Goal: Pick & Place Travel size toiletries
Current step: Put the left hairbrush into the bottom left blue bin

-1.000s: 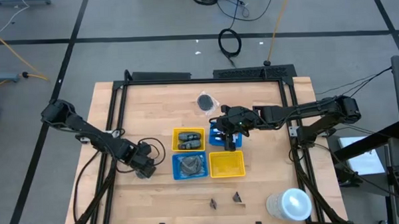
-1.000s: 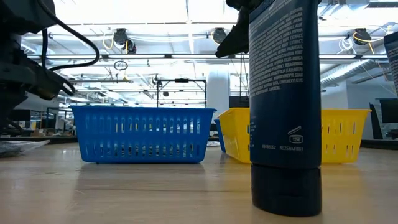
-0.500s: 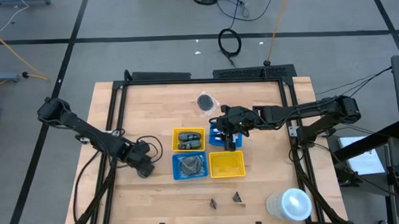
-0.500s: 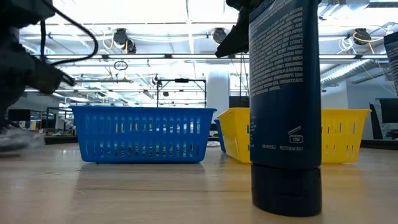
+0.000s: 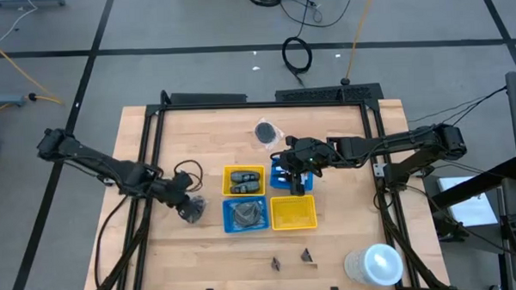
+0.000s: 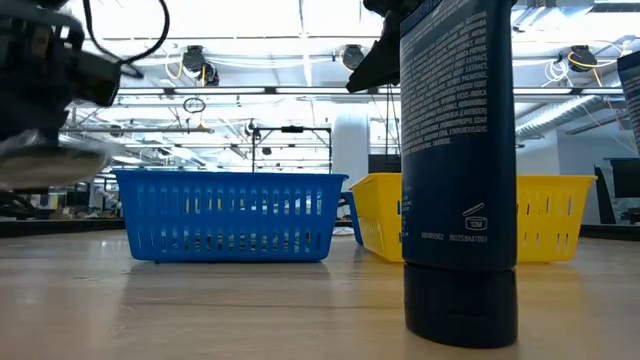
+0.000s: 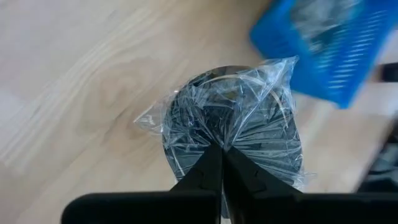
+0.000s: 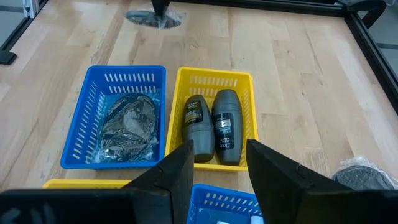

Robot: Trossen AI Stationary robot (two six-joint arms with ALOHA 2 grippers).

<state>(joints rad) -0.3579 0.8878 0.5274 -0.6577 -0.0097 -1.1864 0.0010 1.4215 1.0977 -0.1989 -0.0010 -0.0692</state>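
Observation:
My left gripper (image 7: 222, 163) is shut on a dark round disc wrapped in clear plastic (image 7: 230, 112), held above the table left of the trays (image 5: 195, 213). My right gripper (image 8: 217, 168) hangs open over a small blue tray (image 5: 280, 174) in the middle of the table, touching nothing. A white bit (image 8: 254, 219) shows in that tray; whether it is one of the travel size toiletries I cannot tell. My left gripper pinches a gathered fold of the clear plastic wrap (image 7: 222, 144) over the disc's upper face between its two shut fingers. The fingers come from above, slanting down. The wrapped disc (image 6: 45, 165) hangs below them, clear of the table.
A yellow tray (image 8: 214, 81) holds two dark bottles. A blue tray (image 8: 118, 118) holds plastic-wrapped things, and a yellow tray (image 5: 293, 213) stands beside it. Another wrapped disc (image 5: 266, 133) lies farther back. Two dark tubes stand upright near the front.
My left gripper has taken hold of the wrapped disc and risen, moving a little toward the table's middle. The disc lay on the table a second ago and now hangs clear of it.

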